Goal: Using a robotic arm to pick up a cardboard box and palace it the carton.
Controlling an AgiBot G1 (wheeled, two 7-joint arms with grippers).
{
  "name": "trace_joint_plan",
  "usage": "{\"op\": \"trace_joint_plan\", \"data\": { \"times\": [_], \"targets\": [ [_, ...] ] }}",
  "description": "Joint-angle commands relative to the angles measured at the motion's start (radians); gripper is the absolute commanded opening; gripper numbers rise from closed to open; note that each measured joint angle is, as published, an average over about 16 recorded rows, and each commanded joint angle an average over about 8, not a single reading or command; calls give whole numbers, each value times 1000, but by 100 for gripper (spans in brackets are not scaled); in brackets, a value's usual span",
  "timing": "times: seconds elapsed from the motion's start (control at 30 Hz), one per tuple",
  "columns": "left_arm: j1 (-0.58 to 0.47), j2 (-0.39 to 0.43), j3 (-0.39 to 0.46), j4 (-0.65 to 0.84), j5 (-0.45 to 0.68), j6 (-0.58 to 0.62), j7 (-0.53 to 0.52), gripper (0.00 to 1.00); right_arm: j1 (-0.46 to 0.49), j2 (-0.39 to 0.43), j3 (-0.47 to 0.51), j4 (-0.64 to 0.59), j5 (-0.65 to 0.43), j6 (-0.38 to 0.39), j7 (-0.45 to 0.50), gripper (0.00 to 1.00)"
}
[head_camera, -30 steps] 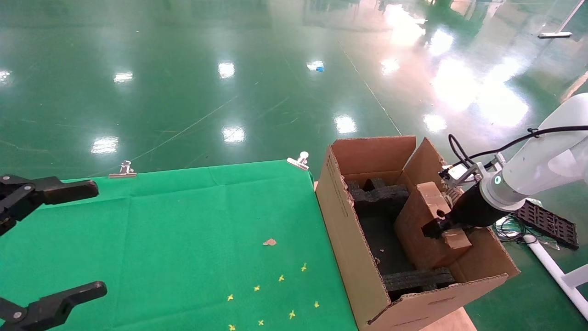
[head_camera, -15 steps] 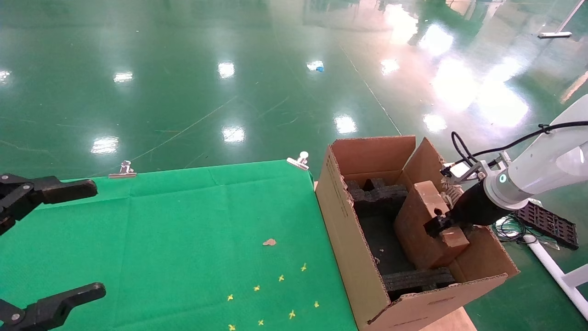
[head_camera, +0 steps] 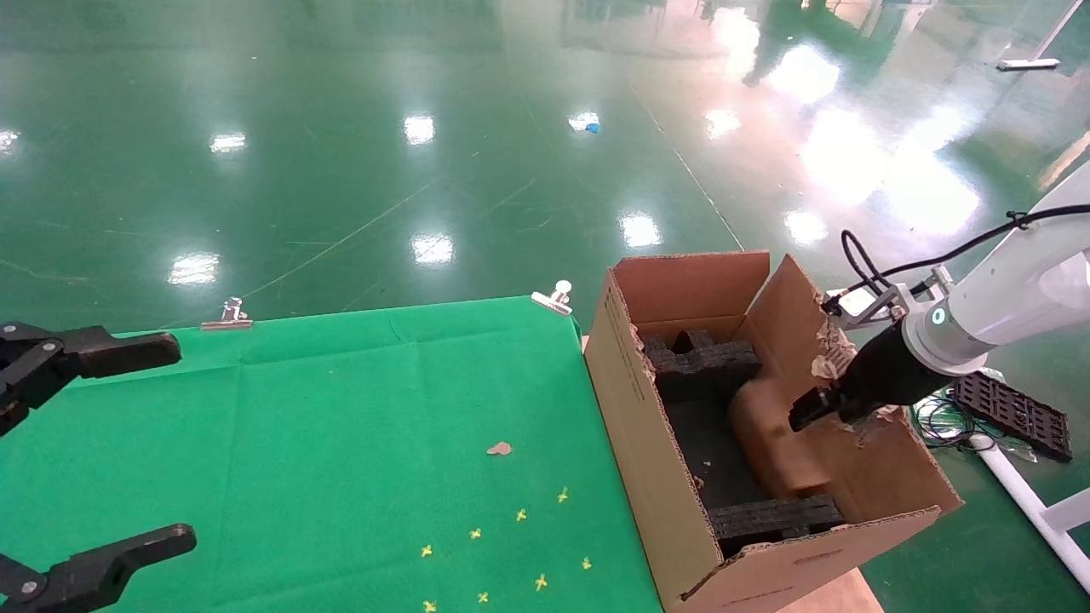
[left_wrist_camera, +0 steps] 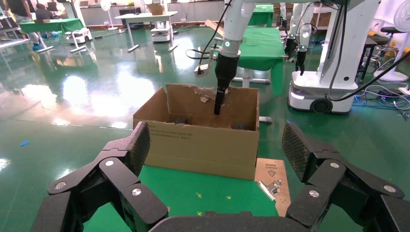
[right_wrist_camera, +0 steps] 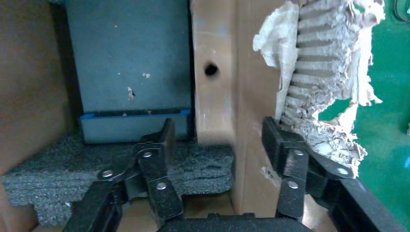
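The cardboard box [head_camera: 771,434], narrow and brown, shows blurred low inside the carton [head_camera: 634,409], between the black foam blocks [head_camera: 700,364] and beside the torn right flap [head_camera: 830,353]. My right gripper [head_camera: 813,410], on the white robotic arm [head_camera: 1013,302], hangs just above the box and is open. In the right wrist view the box [right_wrist_camera: 212,72], with its round hole, stands between the spread fingers [right_wrist_camera: 159,150], with a gap on one side. My left gripper [head_camera: 180,441] is parked open over the table's left edge.
A green cloth table [head_camera: 341,409] lies left of the carton, with binder clips [head_camera: 553,298] on its far edge and a cardboard scrap [head_camera: 500,448]. A black grid plate [head_camera: 1013,413] and cables lie on the floor right of the carton. Other robots [left_wrist_camera: 333,58] stand behind.
The right gripper rose a little as it opened around the cardboard box. The box has dropped out of the fingers and sits lower. The left arm has not moved.
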Motion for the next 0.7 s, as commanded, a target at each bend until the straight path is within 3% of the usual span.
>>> {"op": "trace_joint_plan", "data": {
  "times": [0.03, 0.23, 0.53, 0.7],
  "targets": [
    [0, 0, 0, 0, 0, 0, 0, 100, 2, -3, -1, -4, -1, -3, -1, 100],
    [0, 0, 0, 0, 0, 0, 0, 100, 101, 2, 4, 11, 3, -45, -41, 100],
    [0, 0, 1, 0, -1, 0, 0, 100, 384, 49, 34, 93, 30, -110, -171, 100],
    [0, 0, 1, 0, -1, -1, 1, 100, 435, 98, 70, 161, 75, -105, -247, 100]
  ]
}}
